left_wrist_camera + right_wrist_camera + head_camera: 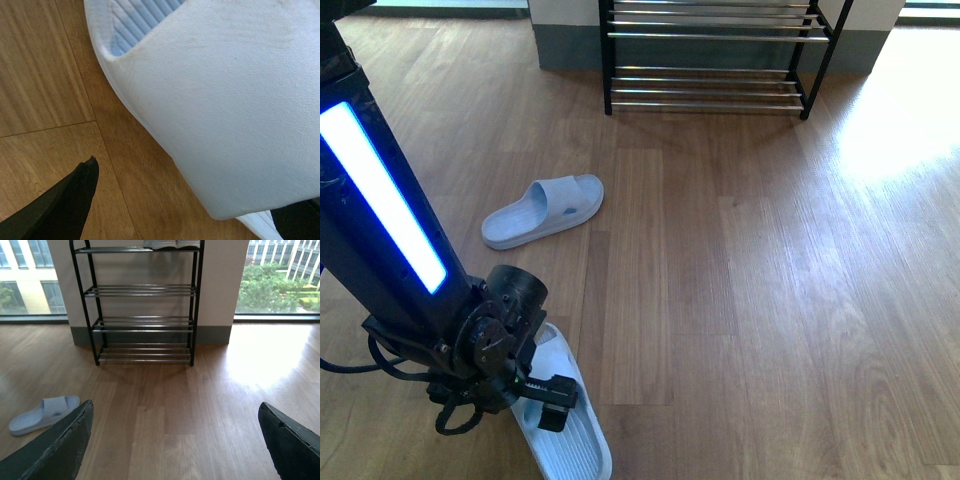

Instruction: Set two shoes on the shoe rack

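Note:
Two pale blue slide sandals lie on the wood floor. One slide (pixel 545 208) lies in the middle left and also shows in the right wrist view (pixel 42 412). The other slide (pixel 575 440) lies at the near left under my left gripper (pixel 545 400). That gripper (pixel 185 220) is open, with the slide's wide strap (pixel 225 100) close between its black fingers (pixel 65 205). The shoe rack (pixel 710 60) stands against the far wall (pixel 145 320). My right gripper (pixel 175 440) is open and empty, facing the rack. No grey sneakers are clearly in view.
White soles of some footwear (pixel 167 244) show on the rack's top tier. Bare wood floor (pixel 770 280) stretches between the slides and the rack. Windows flank the wall behind the rack.

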You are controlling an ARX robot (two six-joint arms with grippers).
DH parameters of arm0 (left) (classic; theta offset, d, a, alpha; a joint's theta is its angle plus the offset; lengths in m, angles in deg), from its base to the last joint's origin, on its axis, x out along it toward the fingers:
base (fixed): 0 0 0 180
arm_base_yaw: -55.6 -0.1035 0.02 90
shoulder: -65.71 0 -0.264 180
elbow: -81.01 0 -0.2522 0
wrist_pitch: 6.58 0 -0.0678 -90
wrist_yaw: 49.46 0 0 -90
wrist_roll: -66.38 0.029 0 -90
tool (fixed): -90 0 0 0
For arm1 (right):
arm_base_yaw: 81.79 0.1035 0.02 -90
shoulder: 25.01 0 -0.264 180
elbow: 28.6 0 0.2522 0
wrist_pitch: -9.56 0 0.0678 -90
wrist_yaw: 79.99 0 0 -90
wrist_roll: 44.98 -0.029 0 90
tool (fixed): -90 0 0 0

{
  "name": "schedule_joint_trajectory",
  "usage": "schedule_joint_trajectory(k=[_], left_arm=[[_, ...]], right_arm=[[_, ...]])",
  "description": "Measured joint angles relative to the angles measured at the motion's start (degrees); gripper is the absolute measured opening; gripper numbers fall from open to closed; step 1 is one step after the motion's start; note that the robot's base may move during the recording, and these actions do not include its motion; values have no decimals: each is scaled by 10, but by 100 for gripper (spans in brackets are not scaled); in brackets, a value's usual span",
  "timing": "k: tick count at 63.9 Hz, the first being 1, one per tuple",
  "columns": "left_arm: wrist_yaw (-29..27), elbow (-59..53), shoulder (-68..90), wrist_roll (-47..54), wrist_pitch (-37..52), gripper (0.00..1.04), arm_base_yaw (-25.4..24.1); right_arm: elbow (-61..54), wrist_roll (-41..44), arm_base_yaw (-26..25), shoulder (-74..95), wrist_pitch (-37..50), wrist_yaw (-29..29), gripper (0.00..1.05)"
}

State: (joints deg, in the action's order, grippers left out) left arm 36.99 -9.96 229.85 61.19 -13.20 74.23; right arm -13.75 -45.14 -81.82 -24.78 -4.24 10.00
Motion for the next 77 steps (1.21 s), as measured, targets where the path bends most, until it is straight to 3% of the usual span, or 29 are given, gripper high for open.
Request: schedule_joint_trajectory(k=[20, 33, 49, 54, 77], left_arm=[[-52, 6, 16, 39, 34, 95, -8], [-71, 5, 20, 44, 54, 64, -13], [-98, -2, 17, 49, 50, 11, -20], [-102, -19, 0, 55, 51, 2, -29], [-128, -180, -260, 87, 97, 2, -99]], right_arm=[[0, 0, 0, 0, 0, 0, 96], [0, 0, 0, 0, 0, 0, 96], [0, 0, 0, 0, 0, 0, 96], [0, 0, 0, 0, 0, 0, 96], [0, 0, 0, 0, 0, 0, 96]])
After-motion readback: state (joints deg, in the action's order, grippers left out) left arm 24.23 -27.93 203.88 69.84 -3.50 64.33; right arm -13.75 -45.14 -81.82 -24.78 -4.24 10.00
